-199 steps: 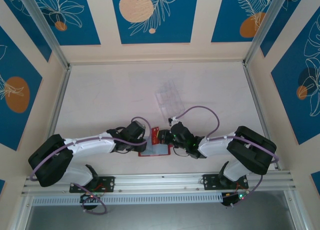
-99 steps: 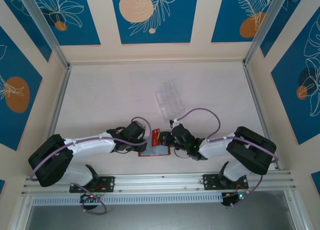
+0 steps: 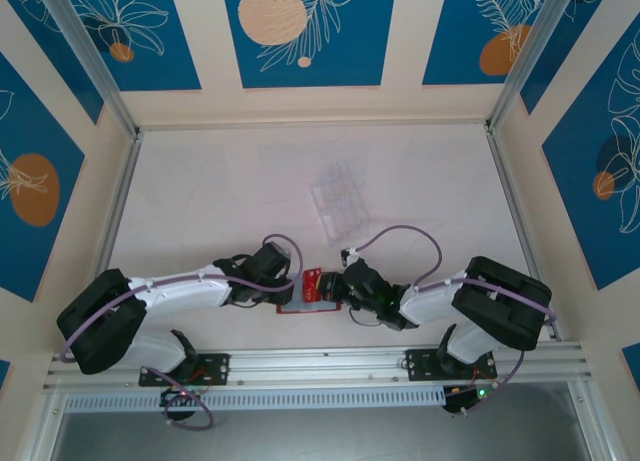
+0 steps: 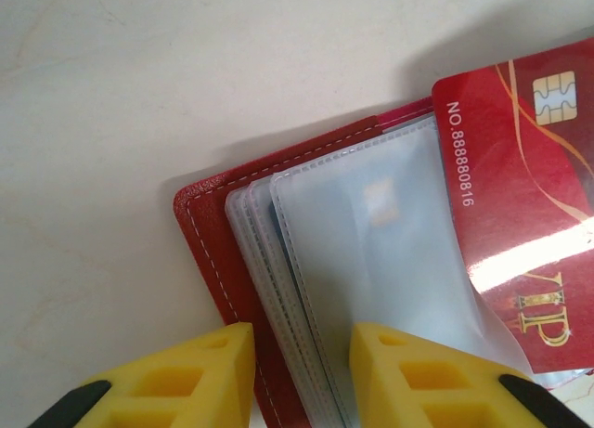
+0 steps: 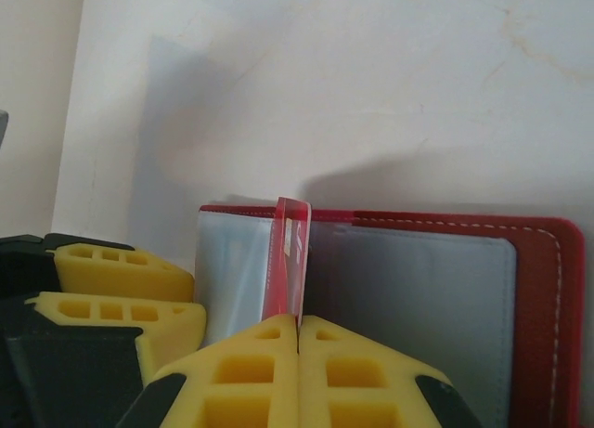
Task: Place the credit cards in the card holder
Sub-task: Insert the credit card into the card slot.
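The card holder point(image 4: 218, 252) lies open on the table, red cover down, clear sleeves point(image 4: 371, 252) fanned upward. In the top view it sits between both wrists at the near edge point(image 3: 300, 304). My left gripper point(image 4: 302, 340) stands partly open over its corner: one finger over the red border, the other on a clear sleeve. My right gripper point(image 5: 299, 321) is shut on a red credit card point(image 5: 288, 247), held on edge over the holder's point(image 5: 538, 289) inside. In the left wrist view this card point(image 4: 520, 168) has its lower end over a clear sleeve.
A clear plastic compartment tray point(image 3: 338, 198) lies mid-table, beyond the grippers. The right arm's purple cable point(image 3: 400, 233) loops above its wrist. Bare table point(image 3: 200, 191) stretches left and back; metal rails border the sides and the near edge.
The right gripper has carried the red card a little nearer over the holder. The left gripper and holder have stayed put.
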### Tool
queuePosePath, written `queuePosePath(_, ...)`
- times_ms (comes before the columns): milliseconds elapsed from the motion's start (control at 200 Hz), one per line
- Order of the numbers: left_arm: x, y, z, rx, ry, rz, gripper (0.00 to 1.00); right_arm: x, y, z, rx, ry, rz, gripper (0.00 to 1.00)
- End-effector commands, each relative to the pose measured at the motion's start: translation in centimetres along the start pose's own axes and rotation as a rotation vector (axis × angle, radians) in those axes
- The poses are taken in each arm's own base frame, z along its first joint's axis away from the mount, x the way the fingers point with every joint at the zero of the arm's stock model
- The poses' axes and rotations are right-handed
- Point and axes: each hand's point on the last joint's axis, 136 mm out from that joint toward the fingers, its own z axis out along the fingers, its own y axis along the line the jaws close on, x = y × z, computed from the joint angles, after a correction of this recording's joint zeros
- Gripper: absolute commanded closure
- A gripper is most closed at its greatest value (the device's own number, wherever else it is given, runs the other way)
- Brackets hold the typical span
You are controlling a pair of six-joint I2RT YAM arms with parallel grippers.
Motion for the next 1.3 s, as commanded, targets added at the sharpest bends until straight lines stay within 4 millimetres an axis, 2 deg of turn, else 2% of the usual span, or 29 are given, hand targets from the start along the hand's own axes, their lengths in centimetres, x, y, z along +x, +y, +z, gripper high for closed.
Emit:
queuePosePath(0,2.8,2.6,0.9,-0.100,0.105,-0.012,0.68,0.8,-2.0,-0.6,0.076,-0.007,0.009,1.00)
queuePosePath(295,2.8,2.7,0.9,-0.102,0.106,-0.011,0.68,2.2,-3.6,-1.1,0.125,0.007,0.029,1.00)
queuePosePath(1025,2.7,2.7,0.8,-0.105,0.108,-0.010,0.68,4.5,-5.0,-0.8,0.207,-0.028,0.050,1.00)
queuePosePath(1295,2.7,2.8,0.7,-0.110,0.109,-0.009,0.68,4.1,-5.3,-1.0,0.232,-0.023,0.019,1.00)
